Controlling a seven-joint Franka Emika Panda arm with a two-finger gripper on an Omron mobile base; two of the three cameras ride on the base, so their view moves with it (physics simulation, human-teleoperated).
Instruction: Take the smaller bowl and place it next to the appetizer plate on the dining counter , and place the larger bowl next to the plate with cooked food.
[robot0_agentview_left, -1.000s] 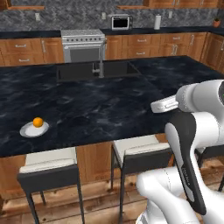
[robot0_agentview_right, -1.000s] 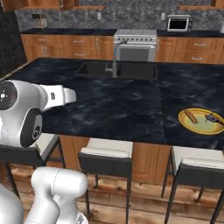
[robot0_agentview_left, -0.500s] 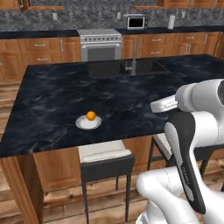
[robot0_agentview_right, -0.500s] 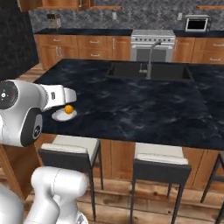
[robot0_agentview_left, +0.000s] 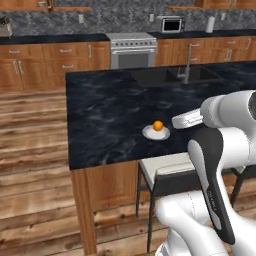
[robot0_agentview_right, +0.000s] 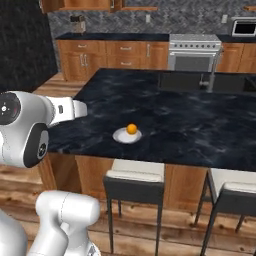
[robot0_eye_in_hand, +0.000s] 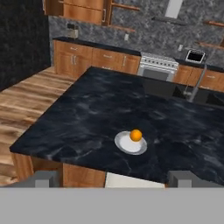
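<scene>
Currently no part of the task looks done, judging from the frames. Left to right: wooden floor (robot0_agentview_left: 35, 165), then the dining surface (robot0_agentview_left: 110, 120) with its black marbled top, then the appetizer plate (robot0_agentview_left: 156, 132) near the front edge, an orange fruit (robot0_agentview_left: 158, 125) on it. Nothing sits beside that plate. A white-seated stool (robot0_agentview_left: 167, 167) stands below it. My fingers (robot0_eye_in_hand: 113, 179) are spread wide and carry nothing. Neither bowl can be located from here. Both placements remain: smaller bowl beside this plate, larger bowl by the cooked-food plate.
</scene>
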